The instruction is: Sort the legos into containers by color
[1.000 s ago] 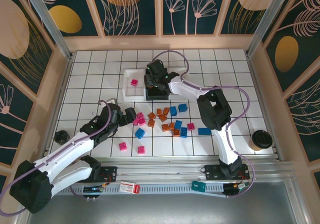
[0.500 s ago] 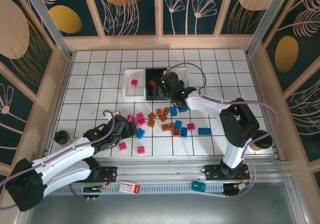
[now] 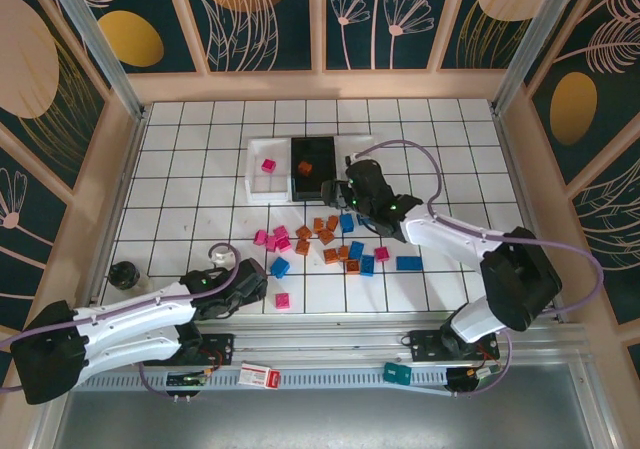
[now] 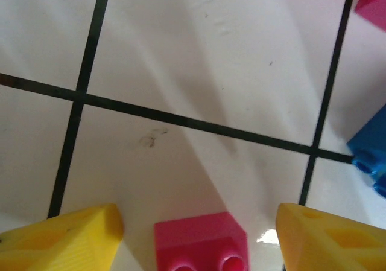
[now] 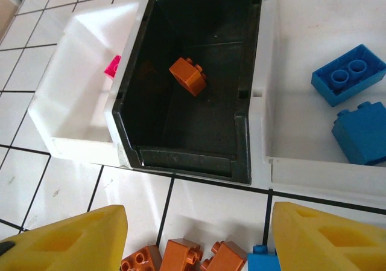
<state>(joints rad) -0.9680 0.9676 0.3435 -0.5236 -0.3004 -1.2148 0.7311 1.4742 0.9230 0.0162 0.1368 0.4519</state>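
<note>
Left gripper (image 4: pixel 198 218) stands part open astride a pink brick (image 4: pixel 200 242), clear of both sides, well nearward of the black tray (image 5: pixel 181 159). Right gripper (image 5: pixel 199 213) is open and empty, just near of that tray. Brick judged light, rigid, slick; take the flat sides.

The left wrist view's bottom edge crops a pink brick (image 4: pixel 200 244), its right edge a blue brick (image 4: pixel 371 156).

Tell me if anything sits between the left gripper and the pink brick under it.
Nothing visible does. In the left wrist view the pink brick lies on bare tile between the left gripper's open jaws, with a gap on each side. The nearest other piece, a blue brick, sits off to the right.
</note>
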